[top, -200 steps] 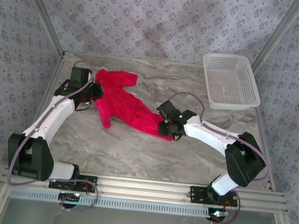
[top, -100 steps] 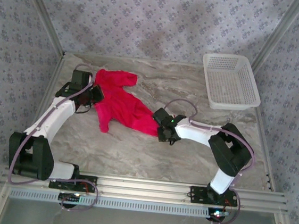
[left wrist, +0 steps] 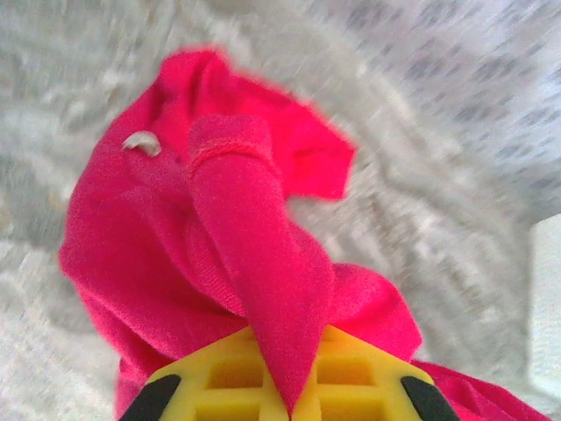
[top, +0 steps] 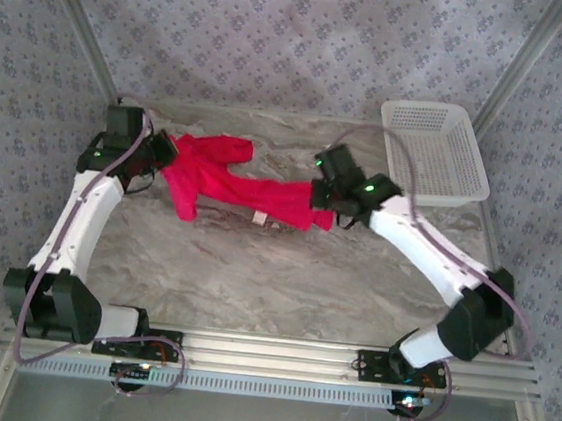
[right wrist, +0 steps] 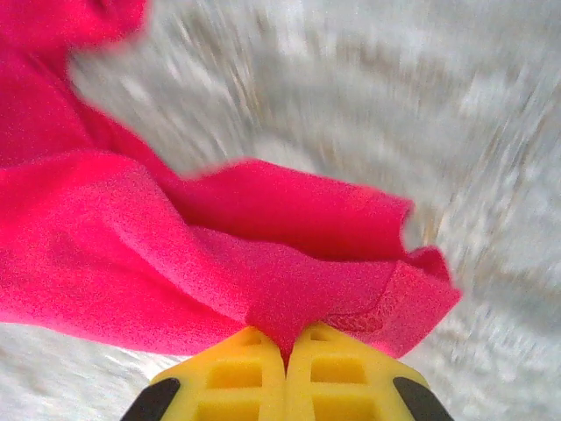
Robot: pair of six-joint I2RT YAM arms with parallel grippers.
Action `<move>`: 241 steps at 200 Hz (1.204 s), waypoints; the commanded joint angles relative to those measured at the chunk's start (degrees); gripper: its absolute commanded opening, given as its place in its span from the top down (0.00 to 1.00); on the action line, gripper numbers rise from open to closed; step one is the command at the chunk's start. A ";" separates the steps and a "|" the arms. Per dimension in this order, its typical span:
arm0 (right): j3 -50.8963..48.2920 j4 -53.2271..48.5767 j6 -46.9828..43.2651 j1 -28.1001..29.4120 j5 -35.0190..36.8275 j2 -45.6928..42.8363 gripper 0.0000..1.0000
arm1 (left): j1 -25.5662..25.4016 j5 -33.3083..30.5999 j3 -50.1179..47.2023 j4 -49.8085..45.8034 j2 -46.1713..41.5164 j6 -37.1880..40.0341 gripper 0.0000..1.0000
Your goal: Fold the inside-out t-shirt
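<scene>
- The left arm runs along the left edge of the bench toward its far-left corner. The left gripper is clamped on one end of the inside-out t-shirt.
- The right arm reaches from the near-right corner toward the far centre. The right gripper is pinched tight on the other end, near the white mesh basket.
- Both wrist views are motion-blurred, and the fingers are cut off at the lower frame edge.
- The t-shirt is bright red and stretched as a band across the far half. A small white tag sits at its near edge.
</scene>
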 commanded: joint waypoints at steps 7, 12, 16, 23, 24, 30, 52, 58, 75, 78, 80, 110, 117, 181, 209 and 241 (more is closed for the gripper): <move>9.40 -7.30 -5.22 -1.54 -3.23 -6.63 1.00 | 0.85 1.90 10.31 -0.39 -6.11 -0.38 1.00; 10.90 -7.85 -5.42 -1.65 -3.49 -7.59 1.00 | 1.05 1.66 11.99 -0.98 -6.85 -0.23 1.00; 11.98 -8.21 -5.42 -1.64 -3.69 -8.39 1.00 | 1.30 1.52 13.49 -1.60 -7.41 -0.23 1.00; 13.58 -8.70 -5.43 -1.64 -4.06 -9.84 1.00 | 1.61 1.27 15.97 -2.64 -8.46 -0.23 1.00; 13.85 -8.76 -5.42 -1.64 -4.09 -10.03 1.00 | 1.67 1.26 16.32 -2.76 -8.59 -0.19 1.00; 14.92 -9.00 -5.43 -1.65 -4.25 -11.34 1.00 | 1.81 1.14 18.29 -3.45 -9.52 -0.08 1.00; 16.18 -9.44 -5.11 -1.64 -5.76 -16.02 1.00 | 1.96 1.47 23.39 -5.23 -12.69 0.29 1.00; 16.22 -9.73 -4.70 -1.69 -6.05 -17.02 1.00 | 1.94 1.71 24.19 -5.27 -13.46 0.34 1.00; 16.00 -11.43 -3.10 -1.78 -7.36 -19.08 1.00 | 1.93 3.20 25.25 -6.99 -14.73 0.11 1.00; 15.77 -11.54 -2.97 -1.89 -7.28 -19.28 1.00 | 1.93 3.68 25.14 -7.00 -14.77 -0.08 1.00; 15.61 -11.59 -2.89 -1.90 -7.20 -19.39 1.00 | 1.94 3.96 25.08 -7.00 -14.78 -0.17 1.00; 9.94 -10.40 -1.86 -6.01 -8.02 -18.09 1.00 | 1.99 7.92 19.45 -3.94 -11.12 -0.11 1.00; 7.78 -9.25 -1.44 -7.79 -9.36 -17.15 1.00 | 1.92 8.13 17.66 -3.30 -9.34 0.19 1.00; -5.86 2.37 1.90 -18.74 -13.72 3.16 0.88 | -0.05 11.90 2.57 9.52 14.00 0.05 1.00; -6.25 1.87 2.75 -16.75 -10.54 8.92 0.66 | -2.96 11.47 0.77 12.81 19.98 -0.49 1.00; -10.82 4.13 5.14 -8.83 -8.03 9.71 0.60 | -4.45 11.42 -0.61 14.03 22.48 -0.79 1.00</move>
